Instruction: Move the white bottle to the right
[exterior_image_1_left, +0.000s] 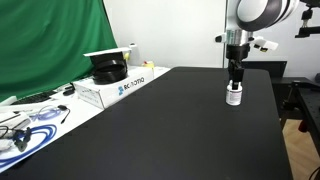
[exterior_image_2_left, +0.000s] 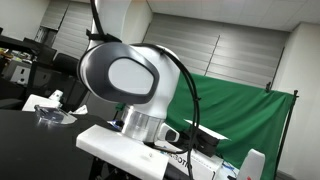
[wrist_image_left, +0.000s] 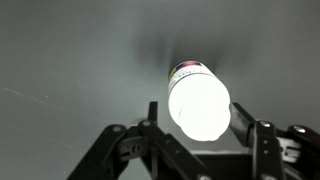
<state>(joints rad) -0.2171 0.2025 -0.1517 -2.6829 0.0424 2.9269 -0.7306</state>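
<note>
The white bottle (exterior_image_1_left: 233, 96) stands upright on the black table (exterior_image_1_left: 170, 135), far right of centre. My gripper (exterior_image_1_left: 236, 80) hangs straight above it, fingertips just over its cap. In the wrist view the bottle (wrist_image_left: 198, 98) shows as a bright white round cap, and my gripper (wrist_image_left: 195, 112) has one finger on each side of it. A gap shows at the left finger; the right finger is close to the bottle's edge. The gripper is open. The bottle is out of view in the exterior view filled by the arm (exterior_image_2_left: 125, 80).
A white cardboard box with blue lettering (exterior_image_1_left: 122, 88) holds a black object (exterior_image_1_left: 108, 68) at the table's left edge. Cables and small items (exterior_image_1_left: 28, 125) lie on a white surface beside it. A green curtain (exterior_image_1_left: 50, 40) hangs behind. The table's right edge (exterior_image_1_left: 279, 120) is near the bottle.
</note>
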